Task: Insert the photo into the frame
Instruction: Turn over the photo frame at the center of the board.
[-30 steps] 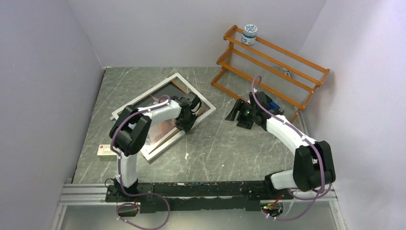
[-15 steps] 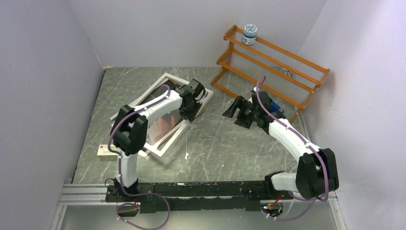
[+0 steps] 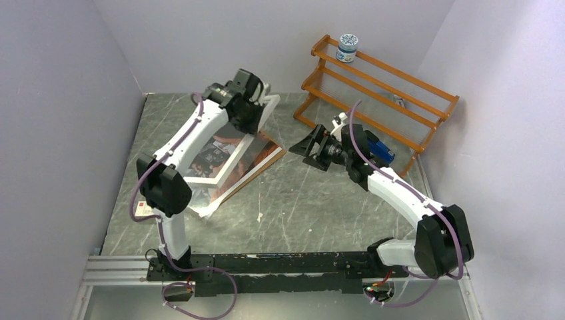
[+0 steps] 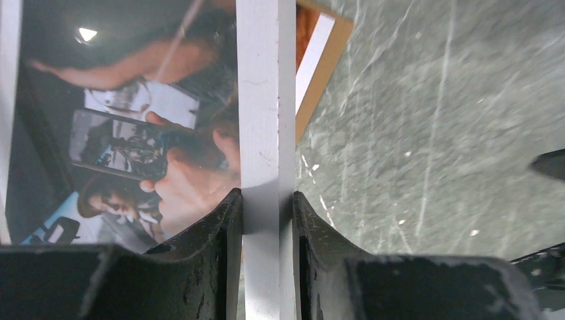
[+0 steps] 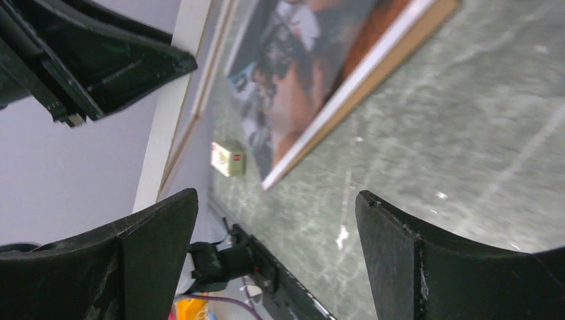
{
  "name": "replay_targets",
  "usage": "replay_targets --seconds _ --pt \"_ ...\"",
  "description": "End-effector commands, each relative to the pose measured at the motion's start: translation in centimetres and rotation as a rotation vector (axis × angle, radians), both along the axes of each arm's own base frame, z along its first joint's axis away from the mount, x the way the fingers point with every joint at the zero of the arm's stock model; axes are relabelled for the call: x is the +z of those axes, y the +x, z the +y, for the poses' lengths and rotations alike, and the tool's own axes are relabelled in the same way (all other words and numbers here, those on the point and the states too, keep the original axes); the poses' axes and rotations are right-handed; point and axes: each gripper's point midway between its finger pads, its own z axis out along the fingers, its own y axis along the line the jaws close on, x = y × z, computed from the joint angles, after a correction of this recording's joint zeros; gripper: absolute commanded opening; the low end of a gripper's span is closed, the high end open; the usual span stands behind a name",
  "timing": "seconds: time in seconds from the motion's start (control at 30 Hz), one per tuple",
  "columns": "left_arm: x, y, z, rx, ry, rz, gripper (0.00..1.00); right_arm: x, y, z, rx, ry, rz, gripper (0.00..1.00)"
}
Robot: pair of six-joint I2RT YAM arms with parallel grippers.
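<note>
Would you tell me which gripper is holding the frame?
The left gripper: it clamps the frame on its white rail; the right gripper is open and empty.

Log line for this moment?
left gripper: shut on frame, tilted up | right gripper: open, empty | photo: on backing panel, not framed

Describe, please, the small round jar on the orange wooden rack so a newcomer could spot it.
At the far right of the grey marbled table stands an orange wooden rack. On the left end of its top shelf sits a small round blue-and-white jar, the only thing on that shelf.
</note>
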Motion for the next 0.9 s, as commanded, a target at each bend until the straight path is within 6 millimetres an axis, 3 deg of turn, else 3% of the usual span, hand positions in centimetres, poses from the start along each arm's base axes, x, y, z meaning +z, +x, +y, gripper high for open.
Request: replay_targets --seconds 0.0,0.23,0.4,0.53,0.7,0.87 --pt "7.7 0.5 0.4 0.056 -0.169 -0.110 0.03 7.3 0.8 3.9 0.086 0.220 -0.171 0.93" --pt "11.3 2.4 1.5 0.138 -0.258 -0.180 0.03 11.6 1.0 9.8 0.231 0.409 -0.230 0.95" --pt "14.0 3.2 2.1 0.194 -0.327 -0.242 0.02 16.2 1.3 14.6 0.350 0.563 -0.286 0.94" --pt "15.6 3.6 2.5 0.243 -0.405 -0.268 0.03 16.0 1.8 18.2 0.387 0.602 -0.218 0.92" --pt "17.2 3.4 3.1 0.284 -0.502 -0.261 0.03 16.1 1.8 20.4 0.415 0.646 -0.198 0.85" --pt "18.7 3.4 3.7 0.311 -0.609 -0.268 0.03 17.7 1.1 20.4 0.441 0.761 -0.210 0.65"
